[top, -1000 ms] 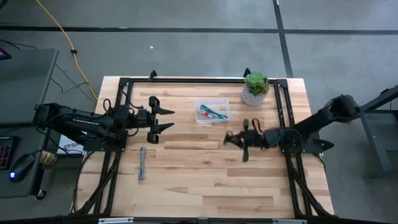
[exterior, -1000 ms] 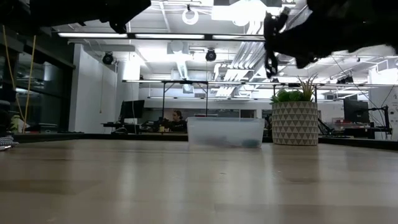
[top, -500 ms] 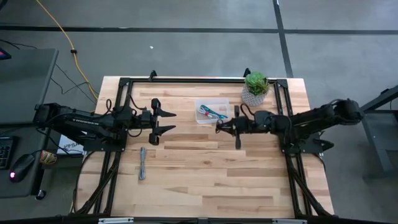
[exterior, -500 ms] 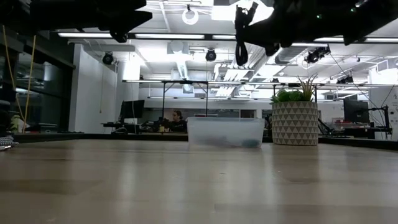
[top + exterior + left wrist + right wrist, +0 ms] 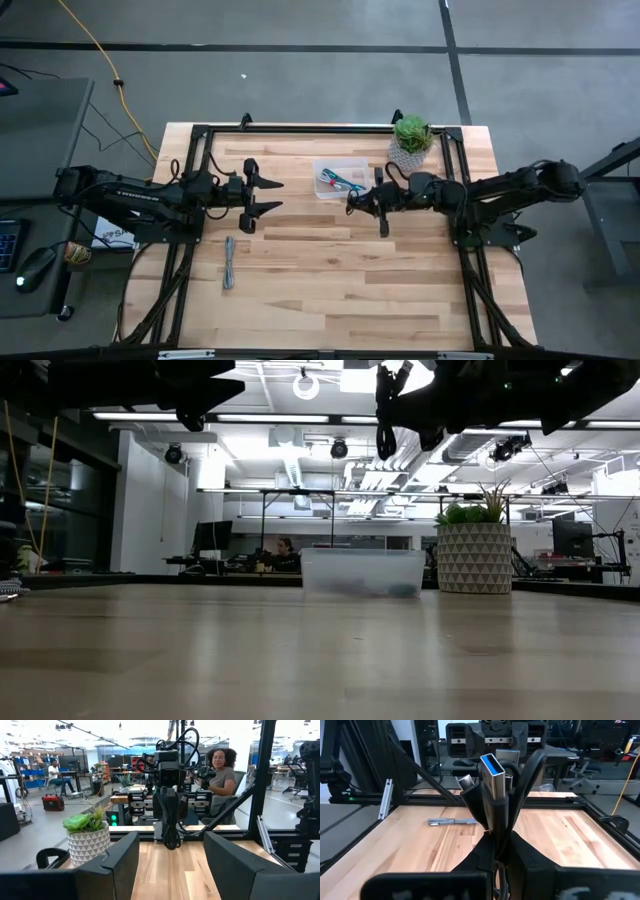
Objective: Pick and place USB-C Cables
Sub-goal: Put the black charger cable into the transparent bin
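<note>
My right gripper (image 5: 352,201) is shut on the black cable bundle (image 5: 496,795) and holds it in the air just off the near right corner of the clear bin (image 5: 342,178). In the low view the bundle (image 5: 385,432) hangs high over the table. A whitish-grey cable with red bits (image 5: 336,181) lies in the bin. The blue-grey cable (image 5: 229,262) lies flat on the table's near left part and also shows in the right wrist view (image 5: 452,821). My left gripper (image 5: 277,192) waits open, left of the bin. My right gripper pinches the black cable bundle between its two fingers (image 5: 520,847), at the gathered strands (image 5: 495,827) below the blue-tongued plug (image 5: 492,770). The fingers come in level from the table's right. The bundle is lifted clear, and its loop (image 5: 170,827) hangs below the fingers.
A potted plant (image 5: 411,140) in a patterned white pot stands at the far edge, right of the bin. Black frame rails (image 5: 300,129) run along the table's edges. Bare wood lies open toward the near edge. People sit at desks in the room beyond.
My right gripper has carried the black cable toward the table's left and far edge, ending beside the bin; most of that travel came early, with little movement in the last half second. The cable stays lifted clear.
</note>
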Action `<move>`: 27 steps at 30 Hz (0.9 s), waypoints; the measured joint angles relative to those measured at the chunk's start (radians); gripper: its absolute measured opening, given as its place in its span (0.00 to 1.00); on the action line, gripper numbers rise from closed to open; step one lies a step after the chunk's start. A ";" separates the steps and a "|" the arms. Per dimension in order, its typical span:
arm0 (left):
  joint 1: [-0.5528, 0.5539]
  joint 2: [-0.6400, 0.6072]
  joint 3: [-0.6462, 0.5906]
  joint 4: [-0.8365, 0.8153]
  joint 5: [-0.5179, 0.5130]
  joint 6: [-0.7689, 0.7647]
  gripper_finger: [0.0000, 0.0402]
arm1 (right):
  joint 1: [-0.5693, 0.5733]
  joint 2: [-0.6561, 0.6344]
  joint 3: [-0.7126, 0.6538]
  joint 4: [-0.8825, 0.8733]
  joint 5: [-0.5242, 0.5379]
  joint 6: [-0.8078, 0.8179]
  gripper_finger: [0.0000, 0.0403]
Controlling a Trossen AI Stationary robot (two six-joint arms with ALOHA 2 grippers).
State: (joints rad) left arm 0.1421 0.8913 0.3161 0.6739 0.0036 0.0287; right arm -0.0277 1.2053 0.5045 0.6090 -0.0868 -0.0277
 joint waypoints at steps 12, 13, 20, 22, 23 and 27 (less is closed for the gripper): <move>0.000 0.000 0.000 0.003 0.000 0.008 0.50 | -0.027 0.000 0.000 -0.021 0.004 0.001 0.01; 0.000 0.000 0.000 0.003 0.000 0.008 0.50 | -0.033 0.000 -0.001 -0.031 0.003 0.000 0.01; 0.000 0.000 0.000 0.003 0.000 0.016 0.50 | -0.080 0.000 -0.001 -0.086 -0.023 -0.006 0.01; 0.000 0.000 0.000 0.003 0.000 0.016 0.50 | -0.094 0.000 -0.001 -0.087 -0.026 -0.008 0.01; 0.000 0.000 0.000 0.003 0.000 0.016 0.50 | -0.101 0.000 -0.001 -0.087 -0.015 -0.018 0.01; 0.000 0.000 0.000 0.004 0.000 0.016 0.50 | -0.154 0.001 0.047 -0.201 0.132 -0.061 0.01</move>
State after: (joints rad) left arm 0.1425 0.8913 0.3161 0.6781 0.0036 0.0452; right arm -0.1818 1.2062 0.5515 0.4080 0.0451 -0.0892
